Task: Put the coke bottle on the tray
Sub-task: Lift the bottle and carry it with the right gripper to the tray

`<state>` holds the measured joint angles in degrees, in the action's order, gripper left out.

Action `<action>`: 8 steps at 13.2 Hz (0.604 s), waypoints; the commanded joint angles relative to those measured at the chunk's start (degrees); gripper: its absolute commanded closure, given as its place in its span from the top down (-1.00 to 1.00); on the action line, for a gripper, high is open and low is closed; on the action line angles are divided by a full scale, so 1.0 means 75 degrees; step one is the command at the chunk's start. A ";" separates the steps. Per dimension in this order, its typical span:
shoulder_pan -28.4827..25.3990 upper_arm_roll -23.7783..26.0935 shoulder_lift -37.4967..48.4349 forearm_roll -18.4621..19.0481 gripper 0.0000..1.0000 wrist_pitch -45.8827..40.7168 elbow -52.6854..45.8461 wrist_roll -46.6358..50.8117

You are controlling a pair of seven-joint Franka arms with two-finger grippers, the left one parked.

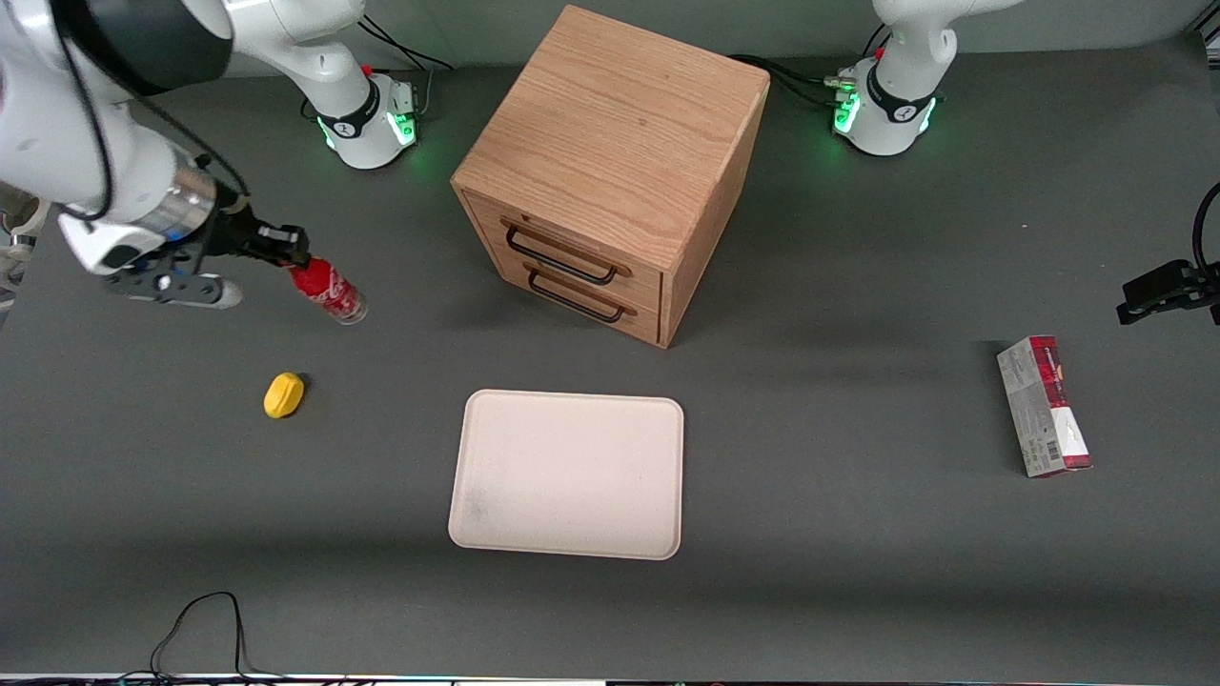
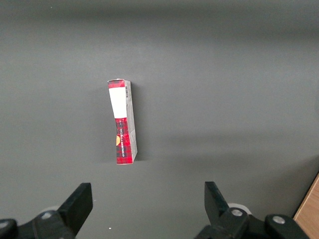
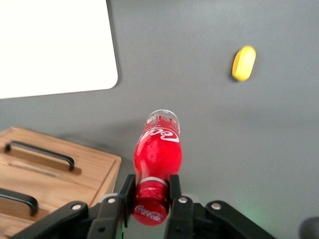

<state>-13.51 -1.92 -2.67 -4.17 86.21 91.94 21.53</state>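
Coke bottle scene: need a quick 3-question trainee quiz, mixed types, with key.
1. True or false: the tool is shut on the coke bottle at its cap end.
2. What lies on the tray? A) the bottle B) the yellow object C) nothing
3. Fill in: the red-and-grey carton lies toward the ____ arm's end of the table.

Key: 1 true; 2 C; 3 parked.
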 commanded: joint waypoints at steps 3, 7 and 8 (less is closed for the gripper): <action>0.0183 0.0033 -0.1785 0.0029 -1.00 -0.0479 -0.2317 0.0165; 0.0394 0.0044 -0.2758 0.0041 -1.00 -0.0479 -0.3396 0.0176; 0.0406 0.0044 -0.3028 0.0041 -1.00 -0.0490 -0.3875 0.0211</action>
<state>-11.48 -1.98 -20.64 -4.17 85.22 72.17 21.64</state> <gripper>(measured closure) 0.683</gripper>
